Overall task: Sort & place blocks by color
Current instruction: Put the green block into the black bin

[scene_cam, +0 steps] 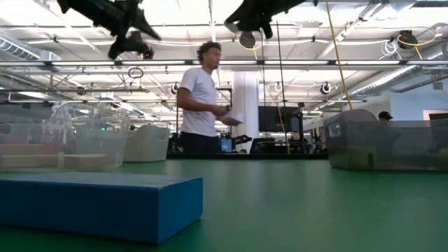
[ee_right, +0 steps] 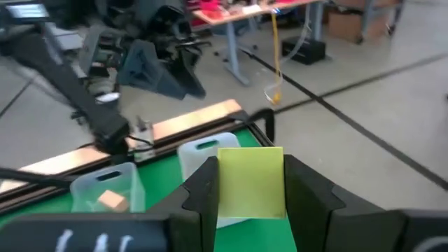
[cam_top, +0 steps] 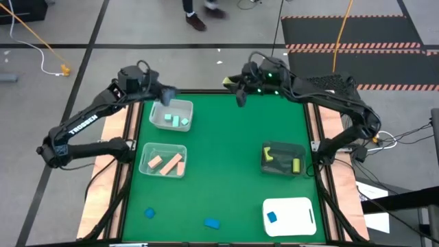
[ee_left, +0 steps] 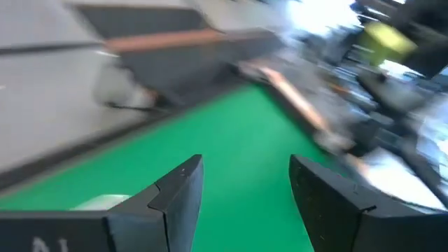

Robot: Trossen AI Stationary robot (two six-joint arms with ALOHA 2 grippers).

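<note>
Sorting table, mid-task: right gripper carrying one yellow block, left gripper empty.

Left gripper (cam_top: 167, 94): raised over the mint bin (cam_top: 155, 116), fingers half open, nothing between them. Below it, three mint blocks (cam_top: 178, 121) in that bin; nearer the arm's base, a second clear bin (cam_top: 145, 165) with three salmon blocks (cam_top: 169, 164). Loose on the green table (cam_top: 226, 158): two blue blocks (cam_top: 212, 223), well apart from either tool. Right gripper (ee_right: 250, 183): held high at the table's far edge, fingers closed flat on opposite faces of a yellow block (ee_right: 251, 183). Nearer that arm's base, a dark bin (cam_top: 269, 163) with two yellow blocks (cam_top: 296, 165); beyond it a white tray (cam_top: 299, 218) holding one blue block (cam_top: 271, 217). Handling, judged: blocks look light, rigid and smooth-faced; take them square across two parallel faces, at mid-height, lest they twist or slip.
</note>
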